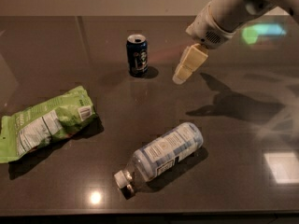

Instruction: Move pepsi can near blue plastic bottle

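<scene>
Approach to the can is, as I am judging it, the step in hand. The gripper (179, 79) is hanging right of the upper centre of the frame, above the dark table (224, 190), near the right side of the pepsi can (137, 55) but not touching it. The gripper is open. The pepsi can is standing upright at the upper centre of the frame. The blue plastic bottle (163, 153) is lying on its side in the lower centre, with its white cap pointing to the lower left, well apart from the can. A green chip bag (44, 122) is lying at the left of the frame, away from the way between them. To do this step well, the gripper should be coming down straight over the can and closing around the middle of its body, not on the rim, because a push from the side could be tipping a light can over. For the placing, a spot just beside the bottle is looking safe, without touching it, since a bottle on its side may be rolling.
</scene>
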Controlling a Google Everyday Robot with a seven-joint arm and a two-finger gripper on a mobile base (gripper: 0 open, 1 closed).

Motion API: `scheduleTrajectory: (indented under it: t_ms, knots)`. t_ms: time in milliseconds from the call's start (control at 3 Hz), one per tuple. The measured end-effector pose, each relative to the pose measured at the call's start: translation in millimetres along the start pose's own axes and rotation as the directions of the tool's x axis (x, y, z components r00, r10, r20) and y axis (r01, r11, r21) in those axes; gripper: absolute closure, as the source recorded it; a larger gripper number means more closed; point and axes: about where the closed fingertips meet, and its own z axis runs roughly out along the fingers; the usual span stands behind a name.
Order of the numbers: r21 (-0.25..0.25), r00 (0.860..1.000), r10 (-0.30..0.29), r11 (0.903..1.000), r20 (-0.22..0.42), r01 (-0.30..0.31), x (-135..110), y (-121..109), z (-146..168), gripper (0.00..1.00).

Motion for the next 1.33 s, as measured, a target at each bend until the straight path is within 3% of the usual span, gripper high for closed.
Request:
scheduleTrajectory:
  t_ms: [667,1333]
  knots:
    - [-0.011,0.995,0.038,0.9992,0.096,-0.037,-55.6,-36.4,70.9,0.00]
    - [-0.039,0.983,0.109,0.9938,0.146,-0.104,-88.7,-56.3,110.2,0.00]
